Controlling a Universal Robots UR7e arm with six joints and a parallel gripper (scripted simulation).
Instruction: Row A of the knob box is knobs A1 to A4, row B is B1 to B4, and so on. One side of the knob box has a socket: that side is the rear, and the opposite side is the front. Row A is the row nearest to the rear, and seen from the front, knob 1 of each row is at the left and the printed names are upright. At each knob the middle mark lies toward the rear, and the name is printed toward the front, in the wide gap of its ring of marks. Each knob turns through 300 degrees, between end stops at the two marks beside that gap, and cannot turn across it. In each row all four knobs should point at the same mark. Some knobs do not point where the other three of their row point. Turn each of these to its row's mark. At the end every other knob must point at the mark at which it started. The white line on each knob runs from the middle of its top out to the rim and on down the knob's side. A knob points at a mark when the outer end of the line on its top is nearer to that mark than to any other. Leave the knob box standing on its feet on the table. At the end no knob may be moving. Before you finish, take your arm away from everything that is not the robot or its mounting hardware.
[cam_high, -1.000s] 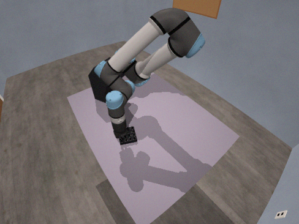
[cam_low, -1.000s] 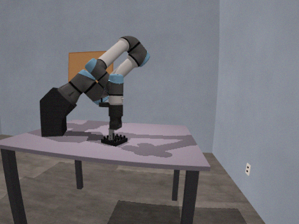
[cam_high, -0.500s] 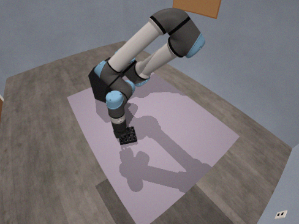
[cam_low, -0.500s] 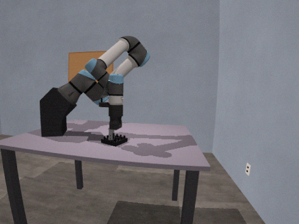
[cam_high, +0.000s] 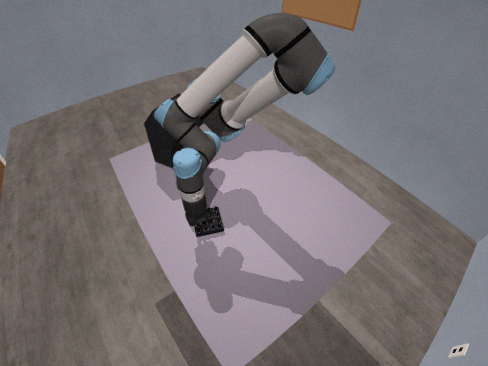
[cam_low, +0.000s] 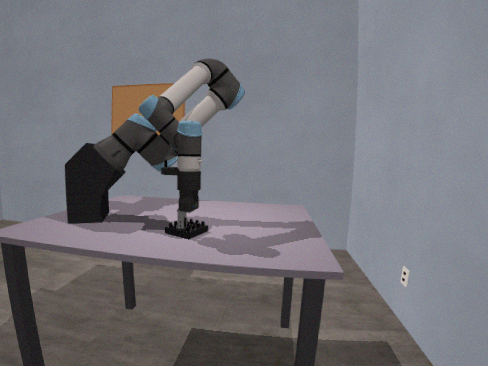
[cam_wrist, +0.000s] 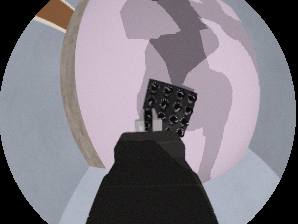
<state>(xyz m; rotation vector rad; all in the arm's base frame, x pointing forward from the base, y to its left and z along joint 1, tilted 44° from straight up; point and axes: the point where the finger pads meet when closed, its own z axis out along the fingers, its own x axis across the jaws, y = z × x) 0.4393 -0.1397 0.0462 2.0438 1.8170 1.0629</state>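
- Blue-grey walls (cam_high: 425, 100) (cam_low: 280, 75) (cam_wrist: 25, 100) surround one purple table (cam_high: 320, 200) (cam_low: 300, 250) (cam_wrist: 110, 60).
- One knob box (cam_high: 215, 232) (cam_low: 188, 234) (cam_wrist: 172, 99) stands on it.
- One gripper (cam_high: 199, 220) (cam_low: 182, 224) (cam_wrist: 148, 114), fingers slightly apart; gripping I cannot tell.

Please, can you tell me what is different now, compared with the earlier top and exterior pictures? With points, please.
I see no visible change: no clear movement, nothing visibly taken or let go. The arm (cam_high: 222, 77) (cam_low: 186, 89) keeps its pose, the hand (cam_high: 195, 219) (cam_low: 181, 226) (cam_wrist: 148, 114) stays low at the knob box (cam_high: 210, 232) (cam_low: 188, 235) (cam_wrist: 171, 98), and the box stays in place.
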